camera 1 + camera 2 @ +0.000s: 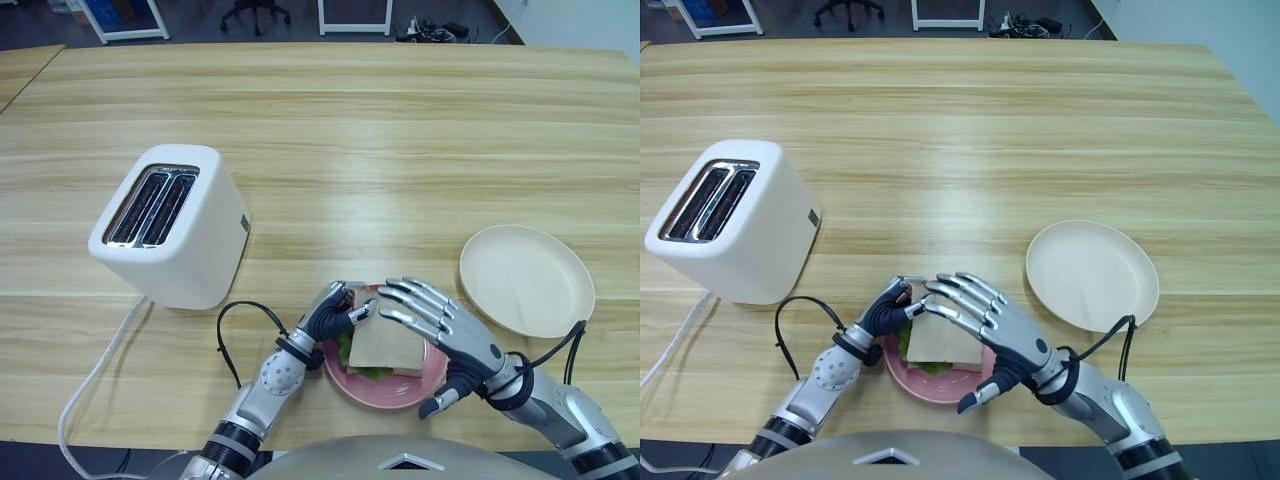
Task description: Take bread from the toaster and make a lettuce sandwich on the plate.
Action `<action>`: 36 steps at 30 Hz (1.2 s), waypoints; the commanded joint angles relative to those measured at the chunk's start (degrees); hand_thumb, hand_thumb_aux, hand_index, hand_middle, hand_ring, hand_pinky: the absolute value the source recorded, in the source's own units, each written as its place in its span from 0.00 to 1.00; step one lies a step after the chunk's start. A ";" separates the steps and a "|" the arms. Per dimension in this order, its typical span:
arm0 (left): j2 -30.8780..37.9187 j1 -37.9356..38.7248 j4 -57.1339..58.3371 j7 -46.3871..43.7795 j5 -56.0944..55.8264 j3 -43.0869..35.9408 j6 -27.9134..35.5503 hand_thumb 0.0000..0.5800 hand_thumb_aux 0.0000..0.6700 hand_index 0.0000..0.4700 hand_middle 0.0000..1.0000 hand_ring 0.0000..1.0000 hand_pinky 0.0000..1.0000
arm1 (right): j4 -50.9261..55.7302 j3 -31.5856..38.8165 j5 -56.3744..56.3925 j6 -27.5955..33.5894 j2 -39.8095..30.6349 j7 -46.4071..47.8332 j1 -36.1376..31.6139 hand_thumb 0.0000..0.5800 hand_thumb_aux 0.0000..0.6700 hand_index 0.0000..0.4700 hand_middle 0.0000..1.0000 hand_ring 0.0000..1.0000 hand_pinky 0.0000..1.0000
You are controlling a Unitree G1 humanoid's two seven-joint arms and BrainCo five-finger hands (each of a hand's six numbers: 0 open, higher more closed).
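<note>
A pink plate point(400, 398) sits near the table's front edge with a sandwich on it. A brown bread slice point(385, 345) lies on top, and green lettuce point(374, 373) peeks out from under it. My left hand point(335, 315) is at the slice's upper left corner, fingers curled and pinching its edge. My right hand point(440, 325) is open, fingers spread just above the slice's right side. The white toaster point(170, 225) stands to the left, and both of its slots look empty.
An empty cream plate point(527, 280) lies to the right of the pink plate, close to my right forearm. The toaster's white cord point(100, 370) trails off the front edge at the left. Bare wooden table point(380, 150) stretches behind.
</note>
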 commanded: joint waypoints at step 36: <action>25.22 7.25 -0.61 5.60 -9.75 -2.87 -30.10 1.00 1.00 1.00 1.00 1.00 1.00 | 10.71 -4.84 8.27 -5.65 16.89 -12.01 -10.35 1.00 1.00 1.00 1.00 1.00 1.00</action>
